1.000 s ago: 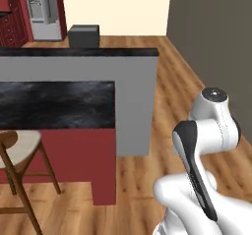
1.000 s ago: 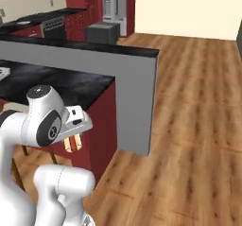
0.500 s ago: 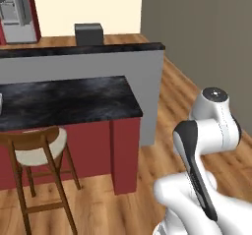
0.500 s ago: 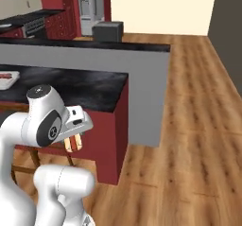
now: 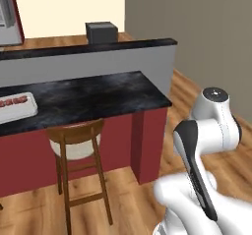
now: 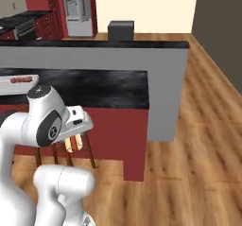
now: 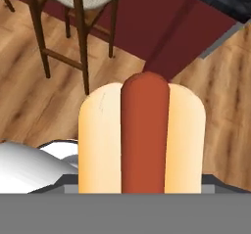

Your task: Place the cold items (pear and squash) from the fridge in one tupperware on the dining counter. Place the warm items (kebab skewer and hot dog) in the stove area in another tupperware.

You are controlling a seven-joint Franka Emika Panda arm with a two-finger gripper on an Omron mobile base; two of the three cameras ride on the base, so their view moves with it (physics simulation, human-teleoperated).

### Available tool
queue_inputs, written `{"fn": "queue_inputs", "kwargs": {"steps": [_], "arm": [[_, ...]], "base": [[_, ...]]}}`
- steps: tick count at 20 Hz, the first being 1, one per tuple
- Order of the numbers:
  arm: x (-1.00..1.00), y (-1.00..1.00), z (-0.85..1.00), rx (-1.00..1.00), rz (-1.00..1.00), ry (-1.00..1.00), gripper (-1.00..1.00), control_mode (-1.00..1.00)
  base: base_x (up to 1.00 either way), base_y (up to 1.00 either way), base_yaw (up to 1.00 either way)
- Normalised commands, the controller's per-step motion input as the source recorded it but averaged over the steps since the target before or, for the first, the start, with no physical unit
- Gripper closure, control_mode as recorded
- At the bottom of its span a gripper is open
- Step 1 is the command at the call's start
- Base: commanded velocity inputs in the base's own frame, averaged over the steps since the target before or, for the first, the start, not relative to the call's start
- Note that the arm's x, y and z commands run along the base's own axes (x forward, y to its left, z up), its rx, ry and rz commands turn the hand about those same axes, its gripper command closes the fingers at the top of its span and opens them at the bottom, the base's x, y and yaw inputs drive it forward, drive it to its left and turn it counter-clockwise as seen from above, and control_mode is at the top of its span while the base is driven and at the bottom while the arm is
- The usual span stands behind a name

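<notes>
End effector (image 6: 73,143) grips the hot dog (image 7: 141,137), beside the dining counter (image 6: 113,90).

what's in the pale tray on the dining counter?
The tray on the dining counter holds a row of reddish pieces, probably the kebab skewer. The image edge cuts off its left end, so anything there is hidden.
</notes>
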Motion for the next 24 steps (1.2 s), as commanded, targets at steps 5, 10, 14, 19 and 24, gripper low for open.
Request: {"fn": "queue_inputs", "kwargs": {"steps": [5,10,14,19,24], "arm": [[0.00,0.00,0.00,0.00,0.00,0.00,1.00,1.00],[0.00,0.00,0.00,0.00,0.00,0.00,1.00,1.00],[0.00,0.00,0.00,0.00,0.00,0.00,1.00,1.00],[0.00,0.00,0.00,0.00,0.00,0.00,1.00,1.00],[0.00,0.00,0.00,0.00,0.00,0.00,1.00,1.00]], "base": [[-0.15,1.00,-0.12],[-0.11,1.00,-0.13],[0.00,1.00,-0.14],[0.02,1.00,-0.22],[0.16,0.99,-0.30]]}}
